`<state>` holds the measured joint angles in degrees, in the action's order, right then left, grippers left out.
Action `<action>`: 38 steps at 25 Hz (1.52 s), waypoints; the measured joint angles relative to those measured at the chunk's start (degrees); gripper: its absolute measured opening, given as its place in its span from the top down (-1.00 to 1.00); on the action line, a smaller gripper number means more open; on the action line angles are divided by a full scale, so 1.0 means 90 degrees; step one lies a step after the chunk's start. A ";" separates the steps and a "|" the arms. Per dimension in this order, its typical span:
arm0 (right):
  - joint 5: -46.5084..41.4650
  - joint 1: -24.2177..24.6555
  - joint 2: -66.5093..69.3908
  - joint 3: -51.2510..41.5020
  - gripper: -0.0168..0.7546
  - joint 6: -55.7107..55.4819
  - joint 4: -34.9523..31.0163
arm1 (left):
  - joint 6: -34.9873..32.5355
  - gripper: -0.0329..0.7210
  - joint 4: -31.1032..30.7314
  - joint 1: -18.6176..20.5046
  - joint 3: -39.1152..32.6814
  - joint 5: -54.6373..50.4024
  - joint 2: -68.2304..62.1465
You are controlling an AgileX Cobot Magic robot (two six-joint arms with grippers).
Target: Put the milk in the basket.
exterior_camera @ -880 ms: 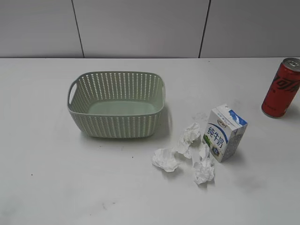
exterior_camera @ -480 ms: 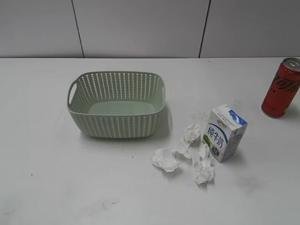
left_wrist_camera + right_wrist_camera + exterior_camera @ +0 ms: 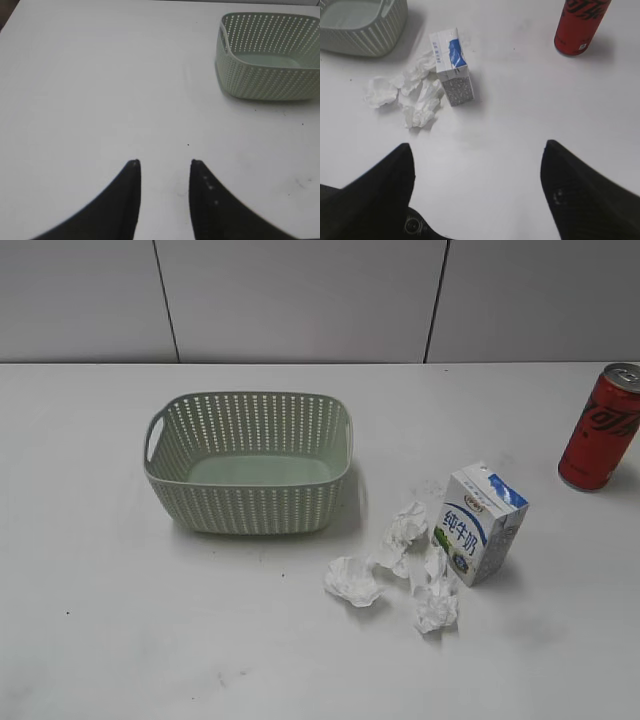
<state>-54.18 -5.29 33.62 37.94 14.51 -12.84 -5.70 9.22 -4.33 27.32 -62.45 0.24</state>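
nothing on the table has shifted over the past second: the milk (image 3: pixel 480 524) stands upright among crumpled tissues (image 3: pixel 400 565), just right of the empty basket (image 3: pixel 248 462), with the red can (image 3: pixel 598 427) well apart. the right gripper (image 3: pixel 477 152), jaws spread wide, hovers near the carton; the left gripper (image 3: pixel 163 162), jaws parted, holds nothing. the pickup has not yet begun.

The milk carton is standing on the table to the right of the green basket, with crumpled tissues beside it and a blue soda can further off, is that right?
Nearly. The can is red, not blue, as both the exterior view and the right wrist view show. The rest holds: the milk carton stands on the table to the right of the green basket, with crumpled tissues beside it.
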 joint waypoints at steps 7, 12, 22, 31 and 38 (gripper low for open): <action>0.0014 0.0000 0.2318 0.0884 -0.66 0.0367 -0.0099 | 0.0000 0.28 0.0000 0.0000 0.0000 0.0000 0.0000; 0.0099 -0.0557 0.3853 0.1632 -0.65 0.0445 -0.0143 | 0.0000 0.28 0.0000 0.0000 0.0000 0.0000 0.0000; 0.0476 -0.1928 0.6359 0.2909 -0.63 -0.0241 0.0531 | 0.0000 0.28 0.0000 0.0000 0.0000 0.0000 0.0000; 0.0680 -0.1933 0.7617 0.3036 -0.60 -0.0335 0.0725 | 0.0000 0.28 0.0000 0.0000 0.0000 0.0000 0.0000; 0.0804 -0.1933 0.7729 0.3044 -0.31 -0.0445 0.0805 | 0.0000 0.28 0.0000 0.0000 0.0000 0.0000 0.0000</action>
<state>-46.94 -22.69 103.18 65.34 10.50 -5.60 -5.70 9.22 -4.33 27.32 -62.45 0.24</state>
